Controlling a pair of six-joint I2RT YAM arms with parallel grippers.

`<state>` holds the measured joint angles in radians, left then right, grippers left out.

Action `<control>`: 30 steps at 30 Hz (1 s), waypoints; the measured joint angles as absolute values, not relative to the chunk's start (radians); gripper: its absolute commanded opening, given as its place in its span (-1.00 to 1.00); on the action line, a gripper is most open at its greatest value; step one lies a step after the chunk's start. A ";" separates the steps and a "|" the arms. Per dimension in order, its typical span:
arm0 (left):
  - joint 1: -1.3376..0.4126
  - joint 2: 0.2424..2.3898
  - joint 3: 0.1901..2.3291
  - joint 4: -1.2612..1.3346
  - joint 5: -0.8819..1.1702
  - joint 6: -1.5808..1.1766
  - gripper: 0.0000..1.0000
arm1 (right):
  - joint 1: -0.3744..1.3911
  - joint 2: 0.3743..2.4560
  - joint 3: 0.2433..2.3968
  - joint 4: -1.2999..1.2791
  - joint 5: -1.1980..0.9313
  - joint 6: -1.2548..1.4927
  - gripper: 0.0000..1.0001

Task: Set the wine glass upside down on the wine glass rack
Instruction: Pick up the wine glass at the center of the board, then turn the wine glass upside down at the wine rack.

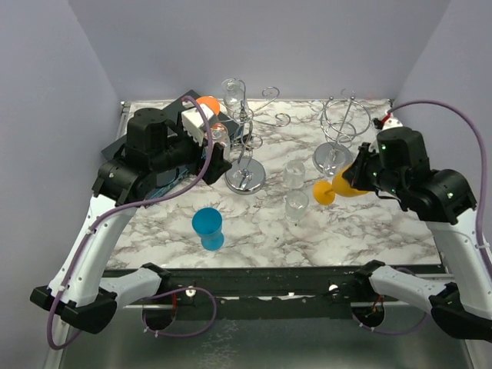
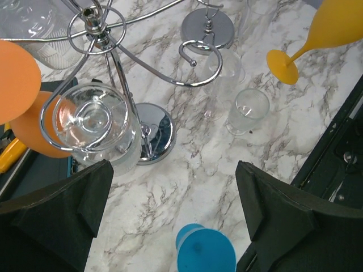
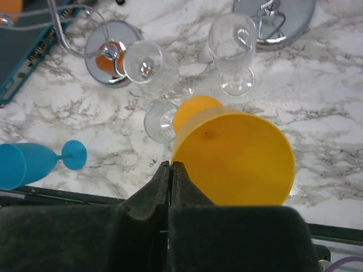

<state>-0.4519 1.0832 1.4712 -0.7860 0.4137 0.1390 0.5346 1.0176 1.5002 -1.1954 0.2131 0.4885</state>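
Seemingly light, slick plastic, the yellow wine glass sits pinched at its rim between my closed right fingers.

You've got yellow plastic wine glass, blue plastic wine glass, white grey-veined marble desk, chrome wire rack.

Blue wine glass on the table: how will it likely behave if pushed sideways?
The blue wine glass stands upright on a small foot under a wider bowl, so it would probably tip rather than slide. It looks like opaque plastic, likely light and not brittle. Fallen, it could roll.
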 measured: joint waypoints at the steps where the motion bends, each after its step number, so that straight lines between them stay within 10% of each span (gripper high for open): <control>1: -0.452 1.093 1.482 -0.787 0.422 0.131 0.97 | 0.535 1.025 1.542 -1.209 0.213 0.485 -0.99; 10: -0.452 1.162 1.562 -0.746 0.494 -0.004 0.97 | 0.535 1.081 1.863 -1.202 0.101 0.469 -0.99; 30: -0.452 1.345 1.728 -0.680 0.666 -0.157 0.98 | 0.535 1.098 1.765 -0.660 -0.207 0.480 -0.99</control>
<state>-0.4519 1.3445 1.7275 -0.6804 0.6659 -0.1574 0.5346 1.0981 1.7653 -0.6601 -0.2066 0.4801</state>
